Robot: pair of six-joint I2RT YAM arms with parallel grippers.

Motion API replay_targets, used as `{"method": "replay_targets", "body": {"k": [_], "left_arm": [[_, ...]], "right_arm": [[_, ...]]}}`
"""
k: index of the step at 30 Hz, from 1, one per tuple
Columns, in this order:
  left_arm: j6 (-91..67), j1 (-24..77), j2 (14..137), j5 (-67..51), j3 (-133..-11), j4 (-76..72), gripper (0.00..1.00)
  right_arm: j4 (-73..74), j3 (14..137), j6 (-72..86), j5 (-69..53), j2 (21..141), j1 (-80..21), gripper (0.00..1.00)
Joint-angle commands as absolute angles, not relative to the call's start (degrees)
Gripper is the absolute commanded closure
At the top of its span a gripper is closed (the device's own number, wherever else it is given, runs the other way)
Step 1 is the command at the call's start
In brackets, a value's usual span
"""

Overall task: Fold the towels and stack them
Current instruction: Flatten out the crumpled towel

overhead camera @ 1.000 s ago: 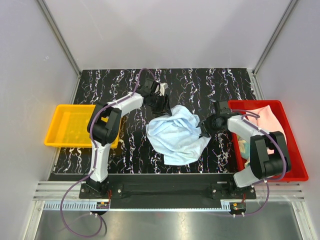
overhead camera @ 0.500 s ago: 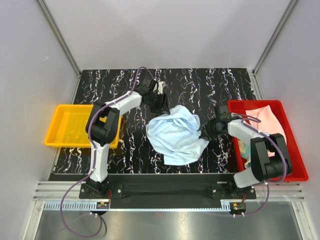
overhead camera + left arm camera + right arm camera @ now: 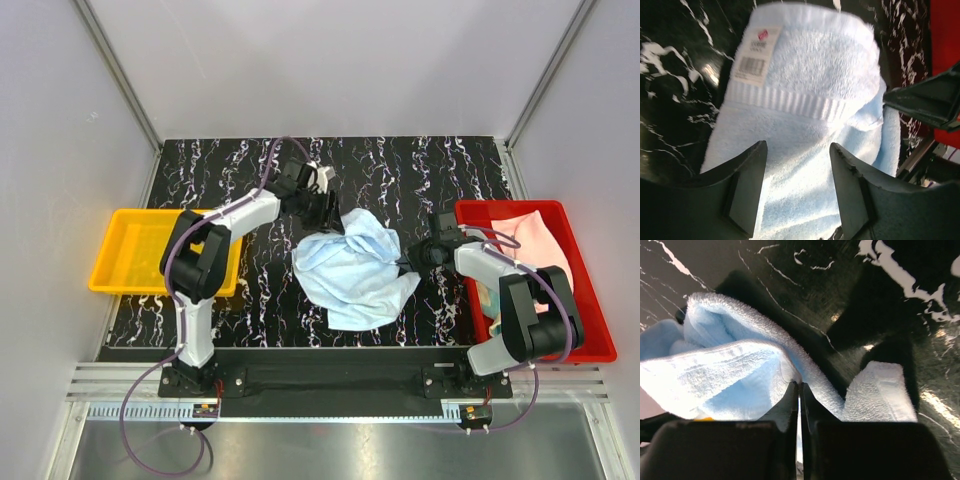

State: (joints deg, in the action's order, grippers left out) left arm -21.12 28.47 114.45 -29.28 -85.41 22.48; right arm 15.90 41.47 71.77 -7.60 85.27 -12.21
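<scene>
- The light blue towel (image 3: 352, 268) is lying crumpled at the centre of the black marbled desk (image 3: 440, 170), with one lobe trailing toward 6 o'clock.
- The left gripper (image 3: 325, 210) is sitting at the towel's 11 o'clock edge.
- In the left wrist view, the left gripper (image 3: 797, 150) is standing with its fingers (image 3: 747, 185) spread apart, holding nothing. The towel (image 3: 805, 65) is showing in the gap between them.
- Whether the left fingers are touching the cloth cannot be told.
- A printed barcode label (image 3: 756, 57) is lying on the towel at its 11 o'clock corner in that view, just above a white woven band (image 3: 785, 102).
- The right gripper (image 3: 412, 257) is sitting at the towel's 3 o'clock edge.
- In the right wrist view, the right gripper (image 3: 799, 390) is pressing its fingers together and pinching a fold of the towel (image 3: 725, 370).
- A red tray (image 3: 585, 345) is sitting at the desk's 3 o'clock side, carrying a pink towel (image 3: 535, 240).
- A yellow tray (image 3: 140, 255) is sitting at the desk's 9 o'clock side, well apart from the blue towel.
</scene>
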Motion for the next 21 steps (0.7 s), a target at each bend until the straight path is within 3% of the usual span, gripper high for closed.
{"method": "replay_targets", "body": {"k": [1,7,8,9,13,17,21], "left_arm": [[-18.91,30.67,110.93,-29.46,-83.24,21.45,0.40],[-17.32,31.20,110.65,-25.31,-82.53,21.71,0.41],[-17.14,31.20,110.65,-24.96,-82.88,21.97,0.48],[-16.96,31.20,110.48,-24.53,-83.23,22.49,0.66],[-16.17,31.11,105.50,-15.08,-85.95,29.85,0.99],[-20.63,31.11,97.41,-10.28,-84.47,31.56,1.00],[-28.99,35.06,93.43,-15.46,-76.04,25.77,1.00]], "right_arm": [[16.69,41.92,68.84,-3.35,83.24,-12.22,1.00],[16.79,49.45,57.33,-2.72,82.52,-12.22,1.00],[16.87,51.22,54.87,-4.38,82.96,-12.22,1.00],[17.05,53.24,49.54,-5.61,83.66,-12.22,1.00],[25.73,70.43,36.58,-10.46,89.98,-12.22,1.00],[41.09,82.69,26.30,-5.65,94.04,-12.13,1.00],[45.88,82.10,24.08,-1.94,95.02,-12.13,1.00]]}}
